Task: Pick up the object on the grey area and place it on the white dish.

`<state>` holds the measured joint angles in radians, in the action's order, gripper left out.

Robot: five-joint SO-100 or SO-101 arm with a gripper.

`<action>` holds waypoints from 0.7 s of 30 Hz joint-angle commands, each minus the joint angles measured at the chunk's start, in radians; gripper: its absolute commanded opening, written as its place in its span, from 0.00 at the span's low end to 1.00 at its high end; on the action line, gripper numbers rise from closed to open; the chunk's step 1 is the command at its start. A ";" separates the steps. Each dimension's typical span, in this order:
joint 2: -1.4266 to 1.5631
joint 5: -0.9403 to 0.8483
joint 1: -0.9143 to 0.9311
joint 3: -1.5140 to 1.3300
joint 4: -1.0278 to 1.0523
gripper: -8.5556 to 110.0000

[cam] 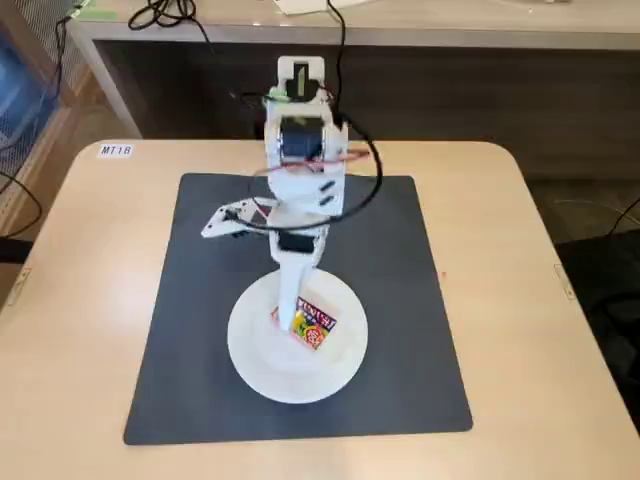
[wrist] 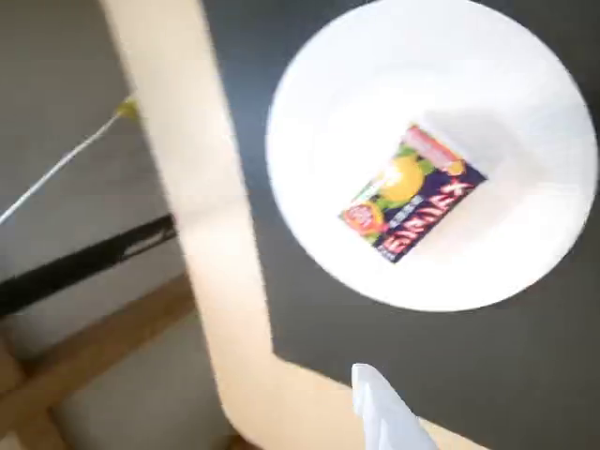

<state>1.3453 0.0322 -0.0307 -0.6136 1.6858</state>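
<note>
We count one object (wrist: pixel 412 193), a small flat rectangular box printed red and purple with a yellow picture and white lettering, lying flat inside the one white dish (cam: pixel 262 366), a plain round plate with a shallow rim. The dish sits near the front of the single grey area (cam: pixel 400 300), a matte, nearly square mat on the beige table (cam: pixel 80 330). Above the dish we see one white gripper (cam: pixel 289 318); whether its jaws are parted we cannot tell.
</note>
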 commanded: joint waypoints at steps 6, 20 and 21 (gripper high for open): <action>0.348 -0.233 -0.097 -0.146 -0.035 0.07; 1.350 -0.098 -0.029 -1.672 -0.842 0.07; 1.387 -0.101 -0.012 -1.746 -0.844 0.07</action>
<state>2.6078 -0.0706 -0.0767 -2.1430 0.8866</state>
